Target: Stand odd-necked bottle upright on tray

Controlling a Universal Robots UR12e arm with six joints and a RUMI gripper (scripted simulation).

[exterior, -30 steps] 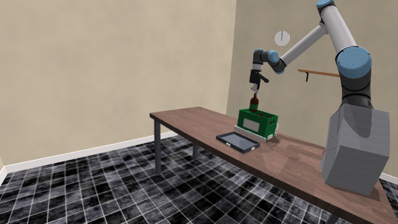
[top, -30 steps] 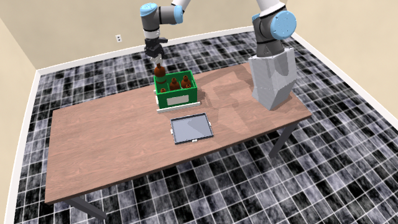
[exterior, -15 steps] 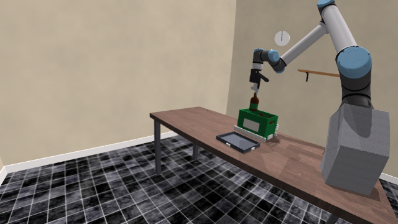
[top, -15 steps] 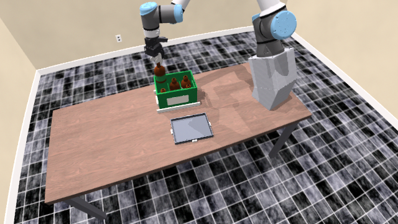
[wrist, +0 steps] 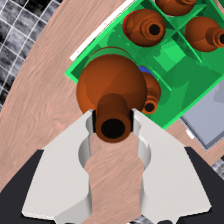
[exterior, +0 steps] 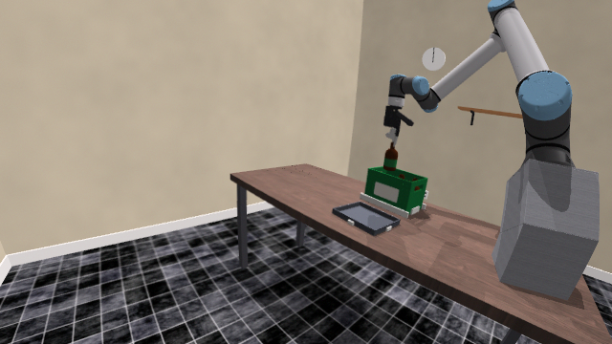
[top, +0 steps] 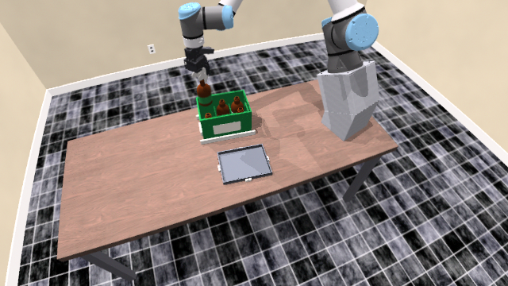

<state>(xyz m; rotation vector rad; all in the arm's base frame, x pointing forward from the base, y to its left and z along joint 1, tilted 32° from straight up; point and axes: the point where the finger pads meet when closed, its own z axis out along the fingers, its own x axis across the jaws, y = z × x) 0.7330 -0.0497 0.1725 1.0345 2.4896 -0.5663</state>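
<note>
My gripper (top: 202, 78) (exterior: 392, 141) (wrist: 112, 111) is shut on the neck of a brown bottle (top: 204, 94) (exterior: 390, 159) (wrist: 107, 82). The bottle hangs upright, partly raised out of the far left corner of the green crate (top: 226, 124) (exterior: 392, 191) (wrist: 165, 60). Its lower body is still inside the crate walls. Other brown bottles (top: 222, 107) (top: 237, 104) (wrist: 145, 27) stand in the crate, their necks at or below the rim. The dark-rimmed grey tray (top: 244, 164) (exterior: 365, 218) lies on the table in front of the crate, with nothing on it.
The crate stands on a white base strip (top: 228, 136) on the brown table (top: 139, 187) (exterior: 459, 244). The robot's grey pedestal (top: 349, 103) (exterior: 547, 229) stands at the table's right end.
</note>
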